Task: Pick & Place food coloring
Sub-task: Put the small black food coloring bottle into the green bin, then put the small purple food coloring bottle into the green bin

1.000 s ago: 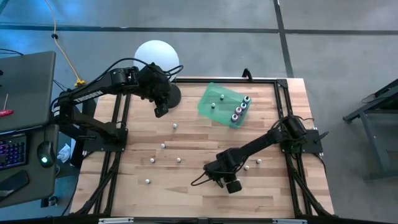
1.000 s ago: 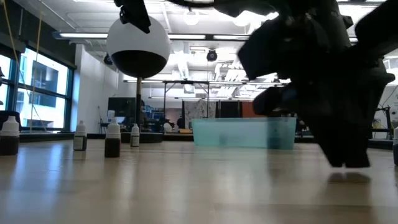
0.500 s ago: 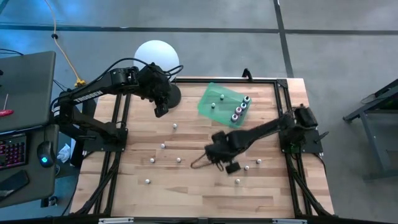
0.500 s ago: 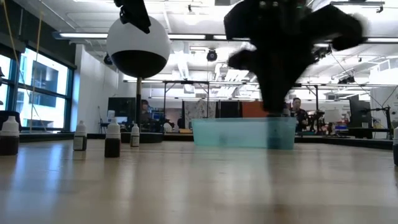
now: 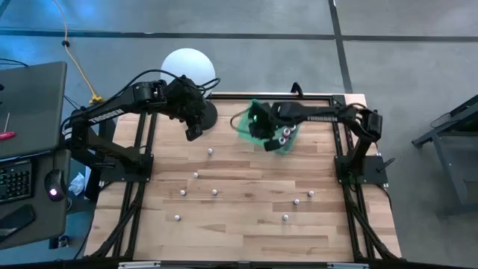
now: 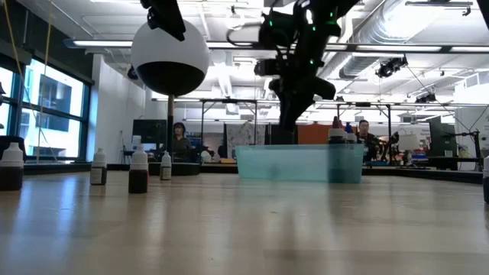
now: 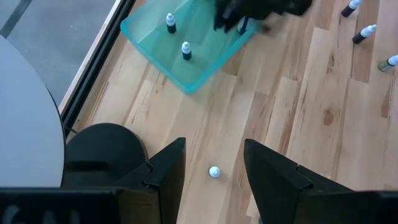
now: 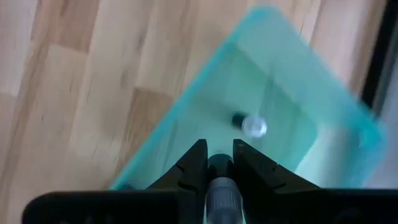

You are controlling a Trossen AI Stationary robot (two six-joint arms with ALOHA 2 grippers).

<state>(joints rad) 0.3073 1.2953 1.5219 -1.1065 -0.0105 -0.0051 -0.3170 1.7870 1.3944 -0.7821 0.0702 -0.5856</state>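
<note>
Several tiny food coloring bottles (image 5: 196, 175) with whitish caps stand scattered on the wooden table; more stand in the green tray (image 5: 270, 112) near the far edge. My right gripper (image 5: 258, 127) hangs over the tray's left part, shut on one bottle, and shows above the tray (image 6: 299, 163) in the low view. My left gripper (image 5: 193, 133) is open and hovers by the lamp base, over a lone bottle (image 7: 214, 172). My right gripper (image 8: 219, 149) pinches a small dark-bodied bottle (image 8: 218, 165) between its two fingers, coming from above and pointing down. The bottle's grey cap (image 8: 221, 191) lies back between the fingers. It is lifted clear above the tray floor.
The white globe lamp (image 5: 189, 66) on its dark base (image 7: 102, 146) stands at the far left corner beside my left gripper. Another bottle (image 8: 250, 126) lies under my right gripper in the tray. Loose bottles (image 5: 296, 201) dot the near half; a black frame edges the table.
My right gripper has risen from the table's near side, where it hung low by the loose bottles, and swung to the far edge until it hangs over the green tray. My left arm has kept still.
</note>
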